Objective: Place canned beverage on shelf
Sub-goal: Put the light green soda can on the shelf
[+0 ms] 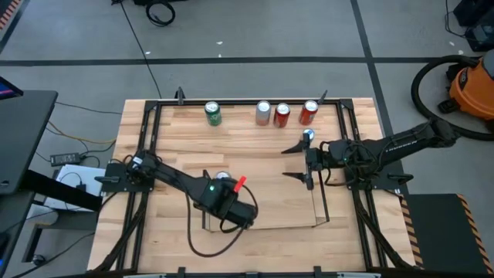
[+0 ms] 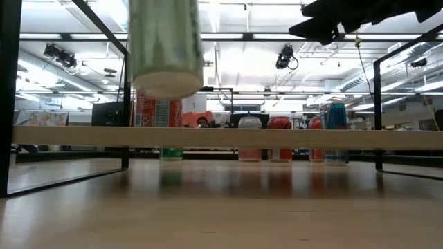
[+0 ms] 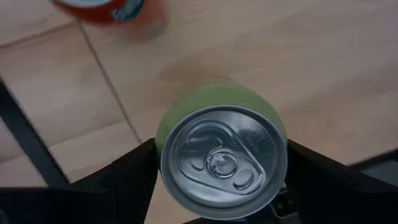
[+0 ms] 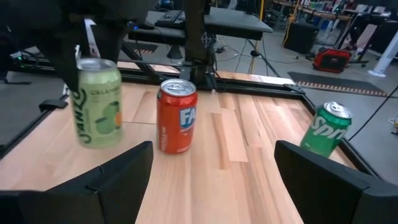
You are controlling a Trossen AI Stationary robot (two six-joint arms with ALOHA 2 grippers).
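**High view.** The left gripper (image 1: pixel 231 207) sits over the near-left corner of the shelf (image 1: pixel 320 197), its wrist hiding the can it carries. The right gripper (image 1: pixel 299 162) waits beside the shelf's right end, its fingers spread wide and empty, with a blue can (image 1: pixel 309 136) just beyond its far fingertip. Four more cans stand in a row at the table's far edge: a dark green can (image 1: pixel 213 113), a silver can (image 1: pixel 263 113) and two red cans (image 1: pixel 282 115).

**Low view.** The pale green can (image 2: pixel 165 48) hangs clear above the shelf floor; its base is well off the wood.

**Left wrist view.** The pale green can fills the gap between the two fingers (image 3: pixel 118 180), which are closed against its opposite sides; its top faces the camera. An orange-red can (image 3: pixel 112 9) stands on the wood just past it.

**Right wrist view.** Beyond the left one of the open right fingers, the held can appears upright and lifted, with the orange-red can standing just beside it.

**Step in hand (judgement).** The can is being carried for set-down. Lower it vertically, keeping it upright and off the neighbouring can, and release only when the base rests flat on the floor.
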